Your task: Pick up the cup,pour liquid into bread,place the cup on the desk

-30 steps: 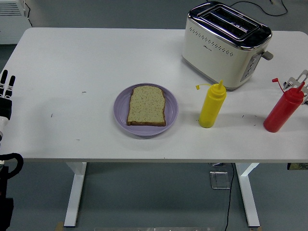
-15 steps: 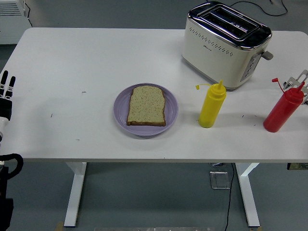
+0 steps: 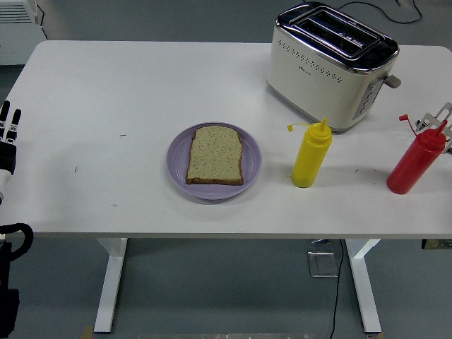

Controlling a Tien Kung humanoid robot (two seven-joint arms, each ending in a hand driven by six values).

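A slice of speckled brown bread [image 3: 215,155] lies flat on a round lilac plate [image 3: 178,164] near the table's middle. At about 3 o'clock from it a yellow squeeze bottle [image 3: 311,156] stands upright, cap flipped open; further along at 3 o'clock a red squeeze bottle [image 3: 417,159] stands likewise.

Left hand [image 3: 8,141] at the picture's left edge, fingers [image 3: 15,121] straight, pointing away from the robot and holding nothing; its black arm [image 3: 7,282] hangs below the level of the table top at the lower left corner. The right hand [image 3: 441,116] is out of view, its pose unreadable.
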